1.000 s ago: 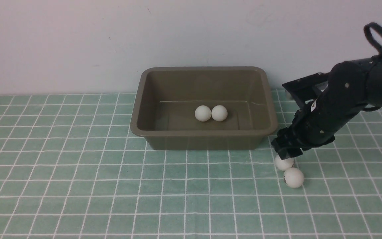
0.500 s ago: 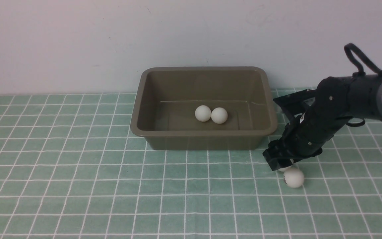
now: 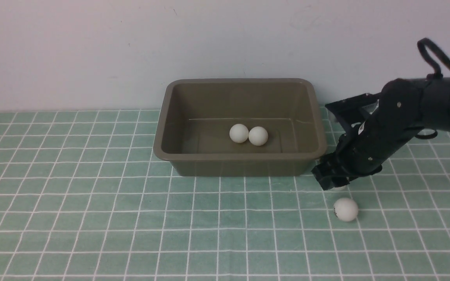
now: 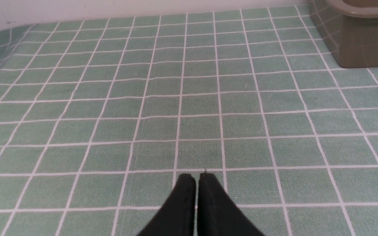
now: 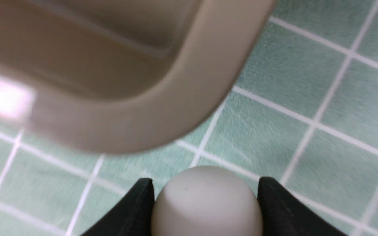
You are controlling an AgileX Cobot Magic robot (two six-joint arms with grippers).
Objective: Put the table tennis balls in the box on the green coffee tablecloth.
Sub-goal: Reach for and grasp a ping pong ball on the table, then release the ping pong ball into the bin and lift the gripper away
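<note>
My right claw (image 5: 207,183) gripped one table tennis ball (image 5: 205,206) just beside the box (image 5: 176,108); my left claw (image 4: 197,178) was pinched shut.

Just a plain pale wall (image 3: 92,47) running along the back — off-white, with a few faint scuffs and tiny dark specks.

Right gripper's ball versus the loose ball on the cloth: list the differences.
The gripped ball is clamped in the right gripper; the loose ball lies free on the tablecloth. The loose ball shows a dark printed mark; the gripped ball shows none. The gripped ball is nearer the box than the loose ball. Both are white and outside the box.
</note>
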